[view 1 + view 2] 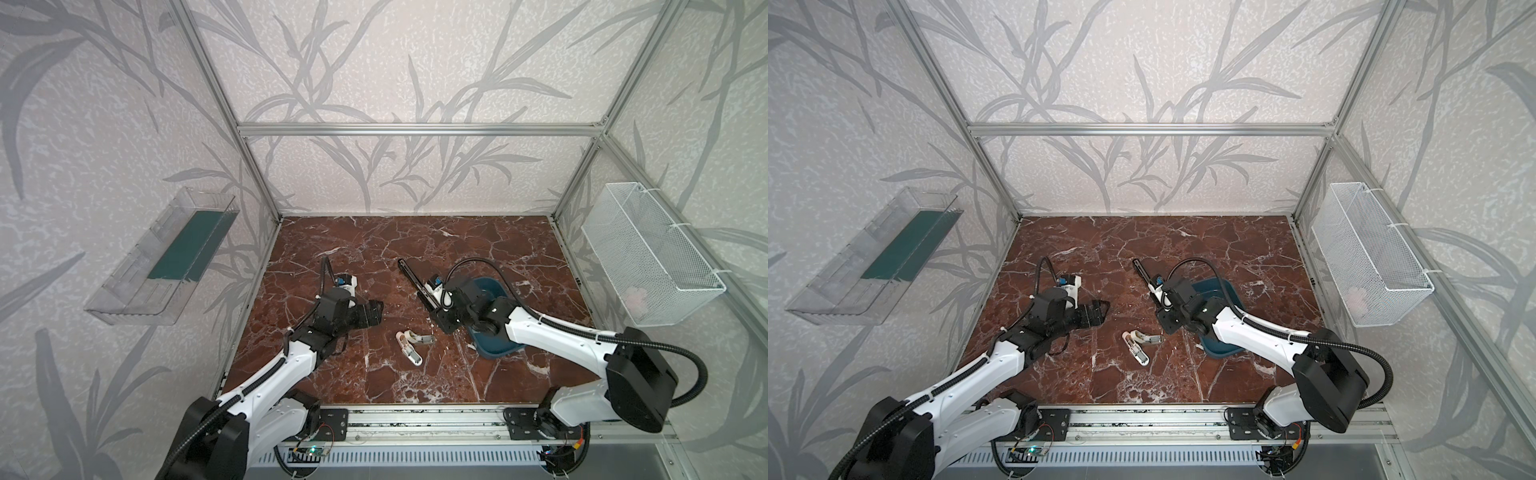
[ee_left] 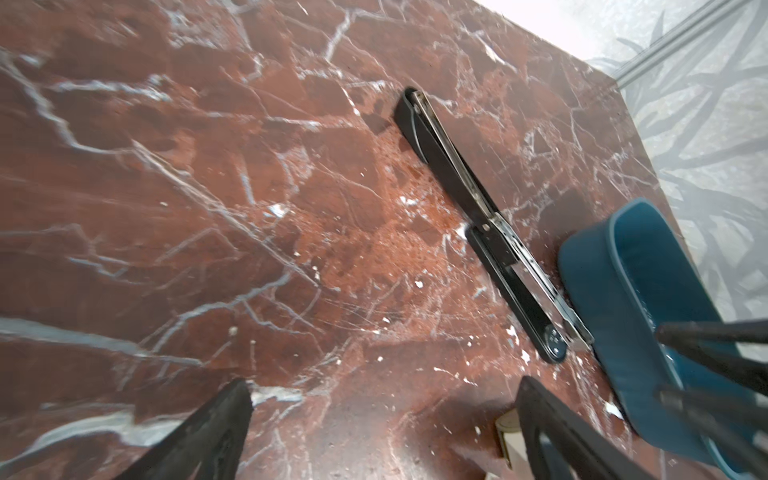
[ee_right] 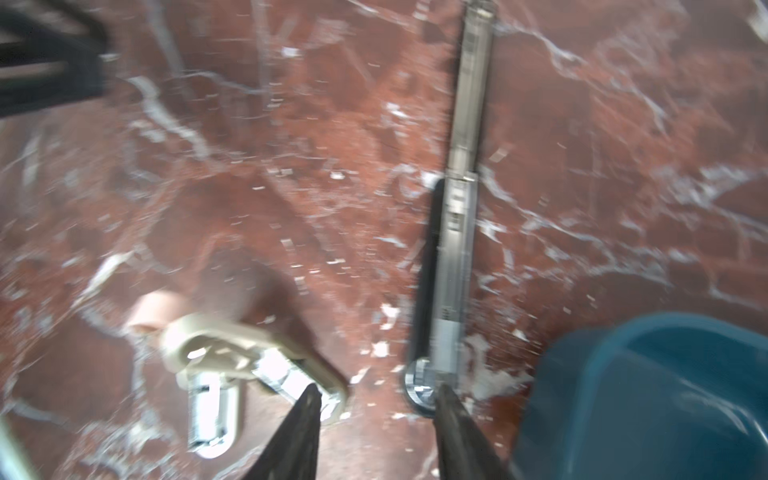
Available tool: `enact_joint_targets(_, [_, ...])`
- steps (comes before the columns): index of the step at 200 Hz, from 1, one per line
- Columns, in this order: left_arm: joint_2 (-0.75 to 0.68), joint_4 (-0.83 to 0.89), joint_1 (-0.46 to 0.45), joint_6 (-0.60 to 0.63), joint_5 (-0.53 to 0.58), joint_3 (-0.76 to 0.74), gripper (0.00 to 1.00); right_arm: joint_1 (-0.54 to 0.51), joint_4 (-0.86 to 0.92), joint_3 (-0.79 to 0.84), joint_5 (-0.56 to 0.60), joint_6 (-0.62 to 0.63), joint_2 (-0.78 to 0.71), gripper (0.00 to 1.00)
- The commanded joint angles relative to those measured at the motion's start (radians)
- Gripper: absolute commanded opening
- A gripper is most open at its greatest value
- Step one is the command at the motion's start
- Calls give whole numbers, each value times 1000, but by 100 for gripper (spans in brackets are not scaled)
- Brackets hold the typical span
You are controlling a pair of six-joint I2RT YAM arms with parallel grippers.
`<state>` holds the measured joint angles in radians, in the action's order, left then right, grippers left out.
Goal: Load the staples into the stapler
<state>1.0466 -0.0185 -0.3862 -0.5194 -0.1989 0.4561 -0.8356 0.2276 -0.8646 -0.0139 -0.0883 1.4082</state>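
Right gripper (image 3: 376, 392) hangs part-open and empty over the near end of the black stapler (image 3: 461, 208), a gap only the right wrist view shows, since its fingers cannot be made out in either top view; the left gripper (image 2: 382, 386) is spread wide, holding nothing, well apart. Opened flat on the marble table (image 1: 374, 249), the black stapler bares its metal channel, where a short pale grey block by the right gripper looks like the staples (image 3: 446, 336), though it is too blurred to be sure. A blue tray (image 2: 590, 291) stands just beside it, and a cream stapler (image 1: 409, 345) lies open nearer the front.
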Motion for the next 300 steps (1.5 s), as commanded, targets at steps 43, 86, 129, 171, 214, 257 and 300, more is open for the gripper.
enact_joint_targets(43, [-13, -21, -5, -6, -108, -2, 99, -54, -10, 32, -14, 34, 53, 51])
enact_joint_targets(86, [-61, 19, -5, 12, -106, -4, 99, -54, 33, -42, -89, 56, 176, 51])
enact_joint_targets(129, [-80, 36, -5, 15, -92, -6, 99, -71, 8, -34, -140, 86, 205, 58])
enact_joint_targets(171, [-71, 24, -5, 15, -99, -7, 99, -72, 10, -38, -104, 95, 260, 59])
enact_joint_targets(214, [-66, 19, -5, 17, -101, -4, 99, -72, 15, -67, -56, 78, 293, 58])
enact_joint_targets(257, [-74, 20, -5, 15, -97, 1, 99, -71, 35, -111, 22, 12, 348, 43])
enact_joint_targets(300, [-73, 13, -6, 3, -102, 1, 99, -71, 39, -107, 54, -45, 338, 32])
